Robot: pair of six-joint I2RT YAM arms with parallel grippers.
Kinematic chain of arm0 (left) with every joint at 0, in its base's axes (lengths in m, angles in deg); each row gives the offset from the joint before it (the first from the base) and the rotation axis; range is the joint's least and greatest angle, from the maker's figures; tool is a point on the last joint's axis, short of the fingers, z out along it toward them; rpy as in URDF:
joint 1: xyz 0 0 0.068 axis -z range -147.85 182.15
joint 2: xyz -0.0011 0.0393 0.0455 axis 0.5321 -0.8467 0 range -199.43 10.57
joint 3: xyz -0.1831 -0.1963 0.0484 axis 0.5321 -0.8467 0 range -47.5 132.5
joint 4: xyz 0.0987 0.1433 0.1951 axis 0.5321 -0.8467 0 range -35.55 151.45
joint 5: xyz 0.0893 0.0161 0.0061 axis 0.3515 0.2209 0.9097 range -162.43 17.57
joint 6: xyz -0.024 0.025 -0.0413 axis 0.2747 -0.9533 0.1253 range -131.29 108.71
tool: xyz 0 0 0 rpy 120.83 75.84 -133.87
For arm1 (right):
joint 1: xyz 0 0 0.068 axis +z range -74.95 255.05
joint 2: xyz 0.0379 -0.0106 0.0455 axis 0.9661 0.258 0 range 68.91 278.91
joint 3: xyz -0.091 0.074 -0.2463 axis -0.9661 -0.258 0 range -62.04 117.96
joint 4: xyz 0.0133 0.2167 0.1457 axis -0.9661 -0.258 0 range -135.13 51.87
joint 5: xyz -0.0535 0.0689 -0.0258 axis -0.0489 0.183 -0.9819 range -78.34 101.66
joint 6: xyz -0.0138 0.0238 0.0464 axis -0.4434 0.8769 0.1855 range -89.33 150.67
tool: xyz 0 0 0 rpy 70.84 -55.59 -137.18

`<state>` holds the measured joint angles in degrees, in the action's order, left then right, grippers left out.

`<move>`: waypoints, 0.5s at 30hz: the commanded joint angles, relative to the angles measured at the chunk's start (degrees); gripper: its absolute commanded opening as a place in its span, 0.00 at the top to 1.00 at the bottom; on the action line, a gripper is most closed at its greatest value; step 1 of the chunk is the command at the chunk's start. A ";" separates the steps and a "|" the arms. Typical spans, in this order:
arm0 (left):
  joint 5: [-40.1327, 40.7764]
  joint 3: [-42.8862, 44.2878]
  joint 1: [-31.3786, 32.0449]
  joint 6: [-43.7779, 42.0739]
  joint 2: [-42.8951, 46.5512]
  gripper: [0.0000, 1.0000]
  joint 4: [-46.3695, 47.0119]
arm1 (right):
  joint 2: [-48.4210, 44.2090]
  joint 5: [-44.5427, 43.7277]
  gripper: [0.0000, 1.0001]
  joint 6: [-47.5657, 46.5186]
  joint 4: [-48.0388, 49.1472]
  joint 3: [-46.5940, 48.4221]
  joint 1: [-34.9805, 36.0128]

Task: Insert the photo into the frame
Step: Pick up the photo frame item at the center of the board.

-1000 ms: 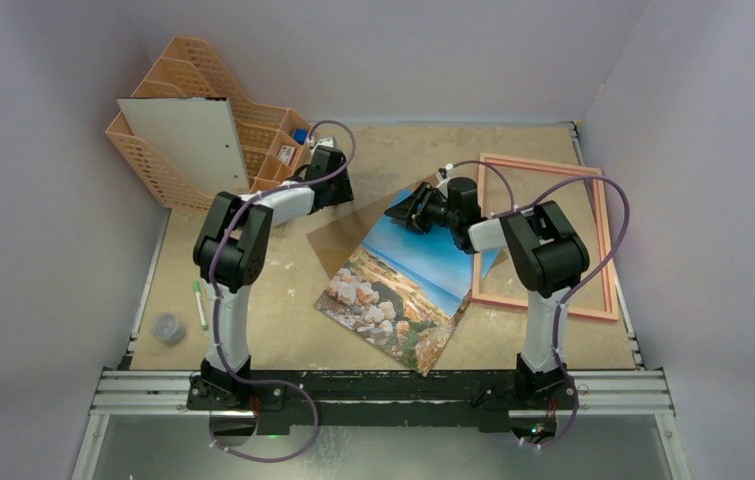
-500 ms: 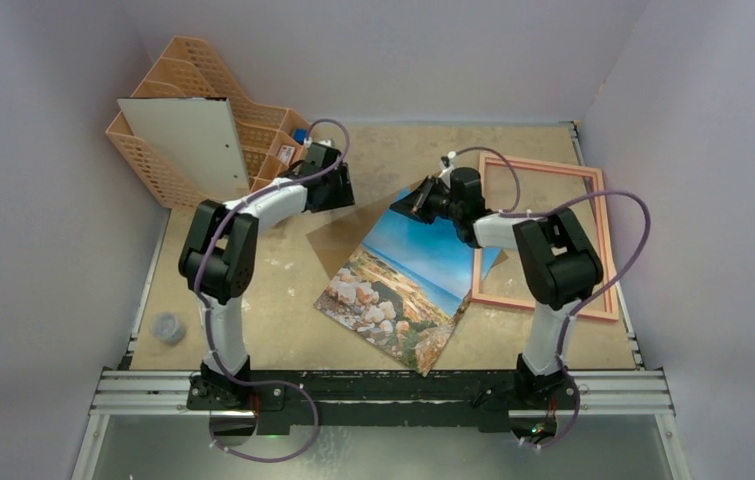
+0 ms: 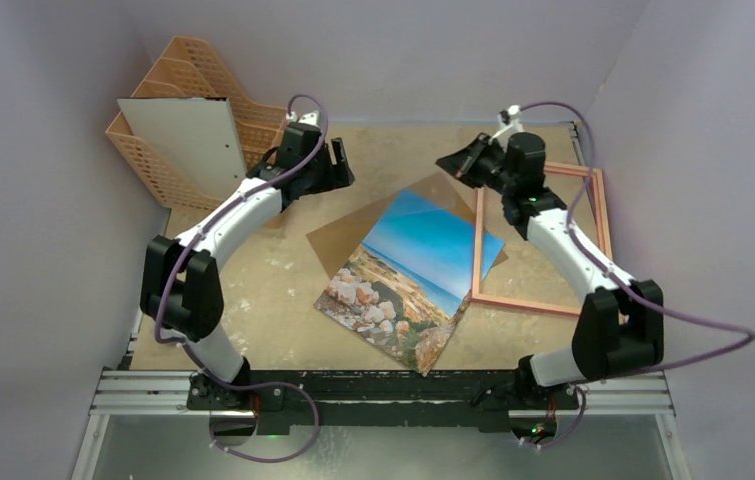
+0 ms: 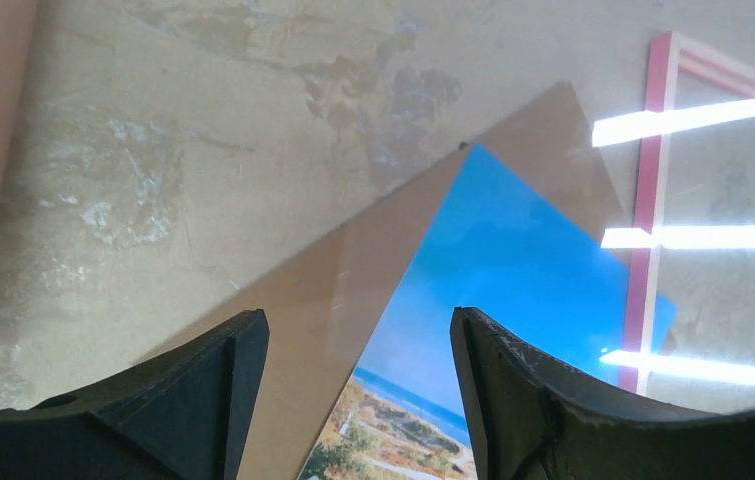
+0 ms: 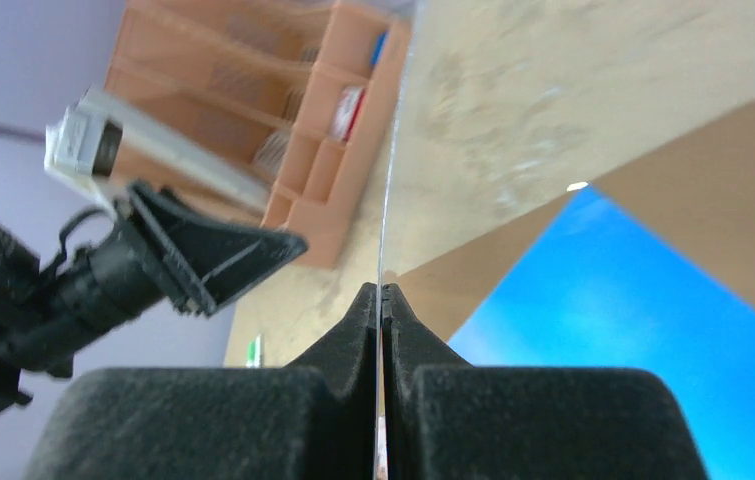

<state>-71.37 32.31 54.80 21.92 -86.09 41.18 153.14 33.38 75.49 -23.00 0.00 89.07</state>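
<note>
The photo (image 3: 413,270) lies flat mid-table on a brown backing board (image 3: 338,245), its right corner under the frame's left rail. The pink frame (image 3: 543,302) lies flat at the right. My right gripper (image 3: 456,160) is raised above the frame's far left corner. In the right wrist view it (image 5: 381,288) is shut on a thin clear pane (image 5: 390,200), seen edge-on. My left gripper (image 3: 338,165) is open and empty, above the board's far-left edge. Its wrist view (image 4: 355,315) shows the board (image 4: 353,290), the photo (image 4: 513,260) and the frame (image 4: 661,150) below.
An orange desk organiser (image 3: 253,125) stands at the far left with a white board (image 3: 188,140) leaning on it. It also shows in the right wrist view (image 5: 283,110). Purple walls close in the far, left and right sides.
Both arms have stretched out toward the far end of the table. My right gripper has risen from the photo's far corner to above the frame's far left corner. My left gripper has shifted slightly farther back.
</note>
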 commanded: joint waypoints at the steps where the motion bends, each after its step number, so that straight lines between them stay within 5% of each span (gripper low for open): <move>1: -3.97 -1.61 2.54 -1.22 -1.09 0.30 -0.26 | -9.54 -7.55 1.00 -6.14 -11.52 1.46 -4.30; 15: -13.51 1.81 18.70 8.06 -15.72 0.31 15.11 | -26.54 -35.94 1.00 -9.79 -28.95 7.32 -5.06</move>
<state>-81.14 31.37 70.23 25.24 -97.37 48.79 129.92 8.50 67.66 -48.02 3.89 83.93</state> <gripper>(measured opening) 0.697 0.005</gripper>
